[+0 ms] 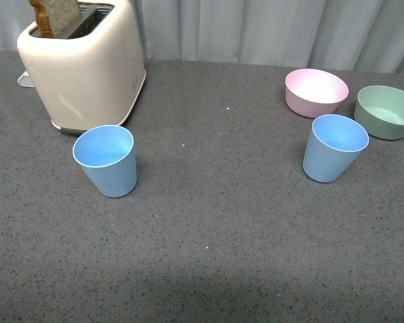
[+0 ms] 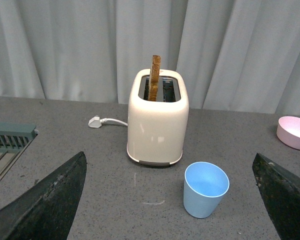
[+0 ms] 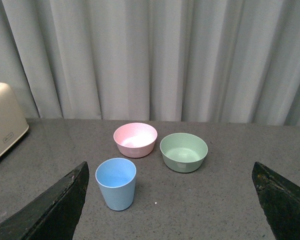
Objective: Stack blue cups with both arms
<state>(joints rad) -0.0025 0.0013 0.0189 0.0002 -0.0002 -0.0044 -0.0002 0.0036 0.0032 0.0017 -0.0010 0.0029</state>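
Two light blue cups stand upright and empty on the grey table. The left cup (image 1: pixel 106 160) stands in front of the toaster; it also shows in the left wrist view (image 2: pixel 205 189). The right cup (image 1: pixel 333 147) stands in front of the bowls; it also shows in the right wrist view (image 3: pixel 116 183). My left gripper (image 2: pixel 172 200) is open and empty, back from the left cup. My right gripper (image 3: pixel 172 200) is open and empty, back from the right cup. Neither arm shows in the front view.
A cream toaster (image 1: pixel 81 64) with a slice of toast stands at the back left, its plug (image 2: pixel 94 121) lying beside it. A pink bowl (image 1: pixel 316 91) and a green bowl (image 1: pixel 388 111) stand at the back right. A grey-green rack (image 2: pixel 7 142) shows in the left wrist view. Curtains hang behind.
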